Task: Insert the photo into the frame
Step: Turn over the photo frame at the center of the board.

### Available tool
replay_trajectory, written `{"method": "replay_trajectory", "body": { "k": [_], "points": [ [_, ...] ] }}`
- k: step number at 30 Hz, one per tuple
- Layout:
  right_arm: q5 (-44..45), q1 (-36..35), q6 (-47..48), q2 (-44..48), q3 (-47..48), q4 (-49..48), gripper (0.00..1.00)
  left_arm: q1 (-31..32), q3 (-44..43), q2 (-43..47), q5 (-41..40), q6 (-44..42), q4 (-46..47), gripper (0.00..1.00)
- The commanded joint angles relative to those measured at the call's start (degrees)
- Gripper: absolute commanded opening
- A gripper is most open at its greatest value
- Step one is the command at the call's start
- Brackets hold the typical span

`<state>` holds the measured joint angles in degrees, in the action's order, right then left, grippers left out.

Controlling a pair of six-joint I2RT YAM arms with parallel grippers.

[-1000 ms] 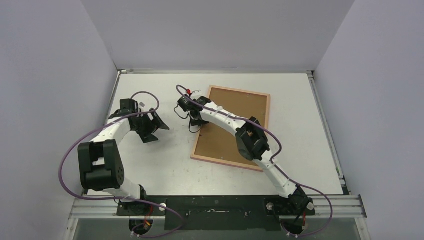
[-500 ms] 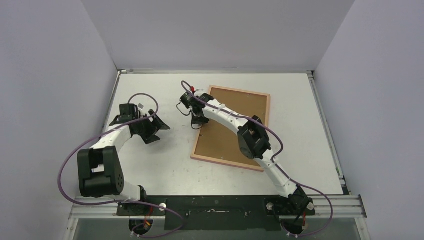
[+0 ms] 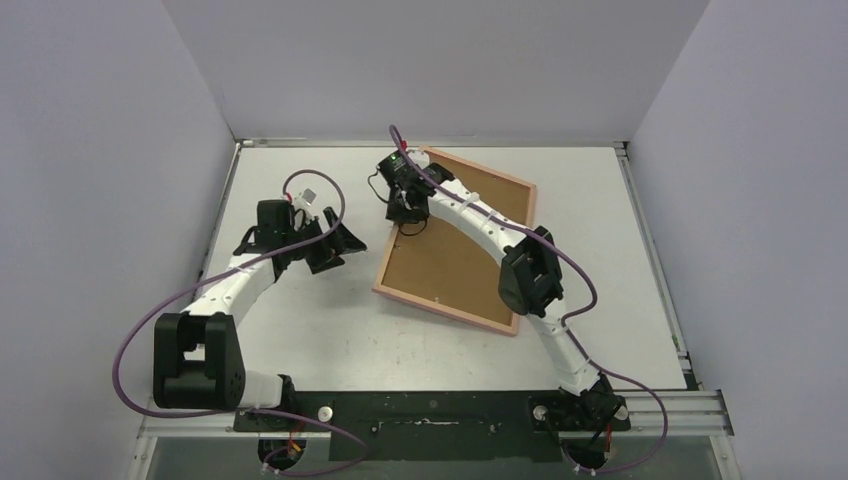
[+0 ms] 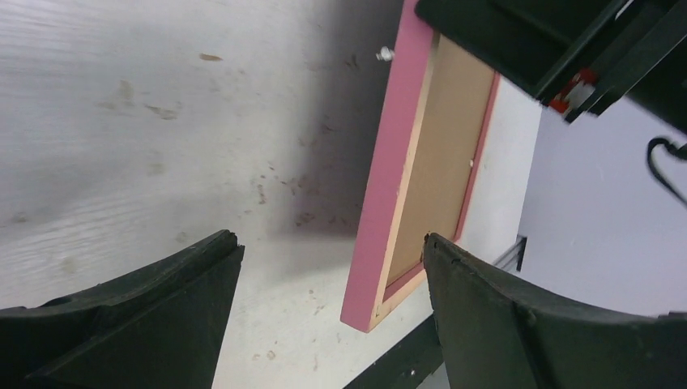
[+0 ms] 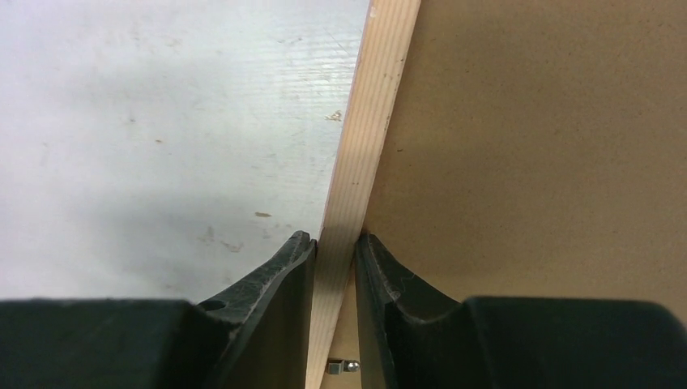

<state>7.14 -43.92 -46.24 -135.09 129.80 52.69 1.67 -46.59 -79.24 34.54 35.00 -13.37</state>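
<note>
Frame (image 3: 445,311) located at centre of desk (image 3: 320,325), back uppermost and skewed to the desk edges. Back rail is light wood with a fine straight grain (image 5: 370,121). The front face is pink (image 4: 387,162), seen from the left wrist camera along the long side nearest the left arm. That side stands tilted up off the desk with a dark shadow beneath it, while the opposite side sits lower. A brown fibreboard backing panel (image 3: 440,265) fills the frame opening, matt and unmarked, and a small metal fastener shows at the rail. Right claw (image 5: 334,243) is closed on the left rail about midway along it, one finger on the outer side and one on the panel side. Left claw (image 3: 340,250) is spread wide and holds nothing, positioned near the raised pink side without touching it.
</note>
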Motion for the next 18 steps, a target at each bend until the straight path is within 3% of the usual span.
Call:
{"method": "replay_trajectory", "body": {
  "k": [1, 6, 18],
  "points": [
    [-3.28, 0.01, -2.51, 7.59, -0.45, -6.84, 0.00, 3.02, 0.75, 1.13, 4.57, -2.33, 3.59, 0.81],
    [-5.90, 0.40, -4.40, 9.49, -2.68, -9.06, 0.00, 4.16, 0.58, -1.38, 13.90, -0.48, 12.13, 0.81],
    [-9.95, 2.41, -9.13, 12.41, -5.61, -15.14, 0.00, 5.11, -1.11, -7.93, 17.47, 5.00, 16.83, 0.71]
  ]
}}
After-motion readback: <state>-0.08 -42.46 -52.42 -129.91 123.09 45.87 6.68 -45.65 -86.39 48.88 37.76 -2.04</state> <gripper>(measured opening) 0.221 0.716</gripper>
